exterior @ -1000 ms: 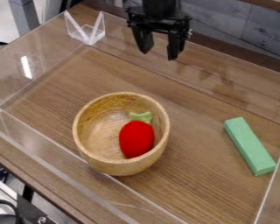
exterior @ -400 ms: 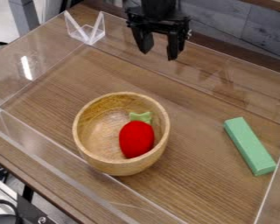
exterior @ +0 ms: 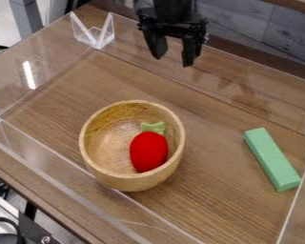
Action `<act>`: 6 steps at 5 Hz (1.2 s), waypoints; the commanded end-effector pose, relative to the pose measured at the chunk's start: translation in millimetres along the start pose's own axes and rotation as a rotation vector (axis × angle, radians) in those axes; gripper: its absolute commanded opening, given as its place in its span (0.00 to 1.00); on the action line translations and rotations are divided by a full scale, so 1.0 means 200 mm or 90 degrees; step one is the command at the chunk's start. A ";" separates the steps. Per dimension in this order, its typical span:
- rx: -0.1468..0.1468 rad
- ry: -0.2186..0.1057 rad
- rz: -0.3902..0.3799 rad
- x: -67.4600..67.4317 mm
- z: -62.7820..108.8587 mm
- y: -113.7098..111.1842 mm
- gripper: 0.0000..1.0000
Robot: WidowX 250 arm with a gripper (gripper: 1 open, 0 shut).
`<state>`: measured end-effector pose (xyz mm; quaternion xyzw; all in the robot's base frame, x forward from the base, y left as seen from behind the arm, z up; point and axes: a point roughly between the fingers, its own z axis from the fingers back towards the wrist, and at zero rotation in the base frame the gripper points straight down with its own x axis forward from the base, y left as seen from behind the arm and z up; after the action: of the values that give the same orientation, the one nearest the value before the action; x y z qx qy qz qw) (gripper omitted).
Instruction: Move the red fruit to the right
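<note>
Start of the fruit transfer. My end effector point(exterior: 173, 50) hangs at the far edge of the desk point(exterior: 219, 105), fingers spread apart and empty, well apart from the red fruit point(exterior: 148, 151). The fruit lies inside the wooden bowl point(exterior: 96, 157), against its near-right wall. Risk, as I judge it: descending fingers could strike the rim and shove or tip the bowl (its wall crowds the fruit). The long axis runs near-to-far, green leafy top pointing away.

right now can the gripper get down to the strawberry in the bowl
Probably yes. The strawberry lies uncovered in the open bowl, nothing over it, and the gripper hangs at the far side with jaws open. The bowl's wall may crowd the jaws.
</note>
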<state>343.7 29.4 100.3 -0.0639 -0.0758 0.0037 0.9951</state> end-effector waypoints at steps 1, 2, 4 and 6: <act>0.008 -0.058 -0.019 0.04 0.13 -0.03 1.00; 0.010 -0.065 -0.016 0.06 0.13 -0.03 1.00; 0.012 -0.073 -0.014 0.07 0.14 -0.03 1.00; 0.007 -0.035 -0.022 -0.05 0.09 -0.02 1.00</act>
<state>326.9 27.2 94.4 -0.0629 -0.0702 -0.0044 0.9955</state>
